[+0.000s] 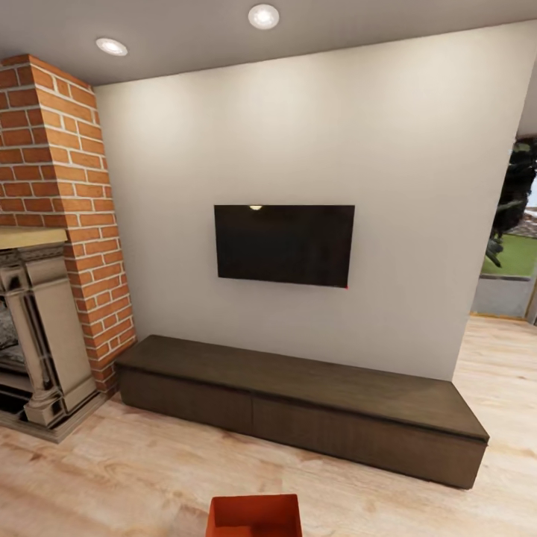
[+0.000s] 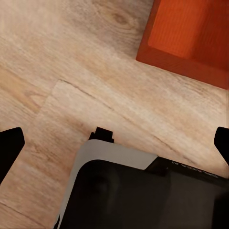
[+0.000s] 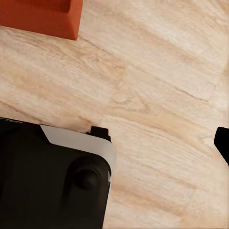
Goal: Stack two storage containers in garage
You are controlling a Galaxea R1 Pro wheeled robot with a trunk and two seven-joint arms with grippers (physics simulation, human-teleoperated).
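I am in the living room. One orange-red open-top storage container (image 1: 253, 516) sits on the light wood-plank floor at the bottom centre of the head view, partly cut off by the frame edge. The left wrist view looks into its open top (image 2: 191, 33), and the right wrist view catches one of its corners (image 3: 40, 16). My left gripper (image 2: 116, 145) hangs open above the planks, with nothing between its fingers. Of my right gripper (image 3: 114, 145), one dark fingertip (image 3: 223, 143) shows at the frame edge, spread wide and holding nothing.
A long dark low bench (image 1: 298, 395) runs along the white wall under a wall TV (image 1: 283, 245). A red brick fireplace (image 1: 52, 186) stands at the left. An opening with glass and greenery (image 1: 514, 239) is at the right. My black-and-grey base (image 2: 143, 195) is below both wrists.
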